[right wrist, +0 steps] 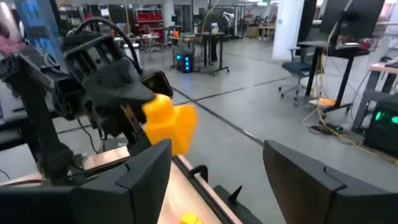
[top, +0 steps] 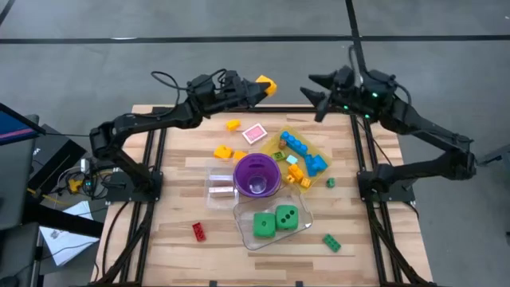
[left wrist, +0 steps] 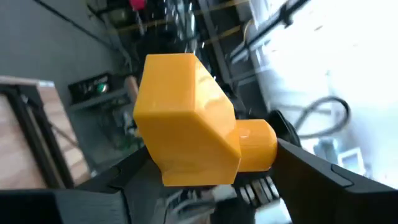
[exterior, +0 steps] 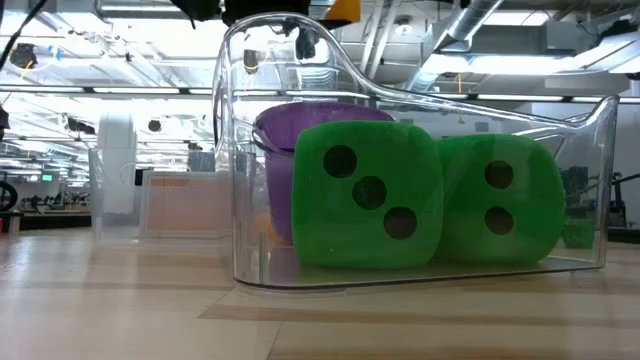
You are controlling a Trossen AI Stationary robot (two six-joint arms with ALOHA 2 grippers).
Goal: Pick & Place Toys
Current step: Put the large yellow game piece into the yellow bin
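2 green black-dotted dice (top: 275, 221) sit in a clear plastic tub (top: 247, 237), several bricks in the yellow translucent tray (top: 280, 135); red, green and yellow bricks lie loose on the bench (top: 175, 223). The left claw (top: 263, 86) grips a yellow plastic brick (left wrist: 186, 118) above the far edge. The right claw (top: 317, 96) hangs open, empty. Only the wrist views show that grip closely.

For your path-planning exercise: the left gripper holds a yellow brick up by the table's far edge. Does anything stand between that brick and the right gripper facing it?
Nothing visible does. The left gripper holds the yellow brick aloft, and the right gripper, fingers open, faces it across an open gap.
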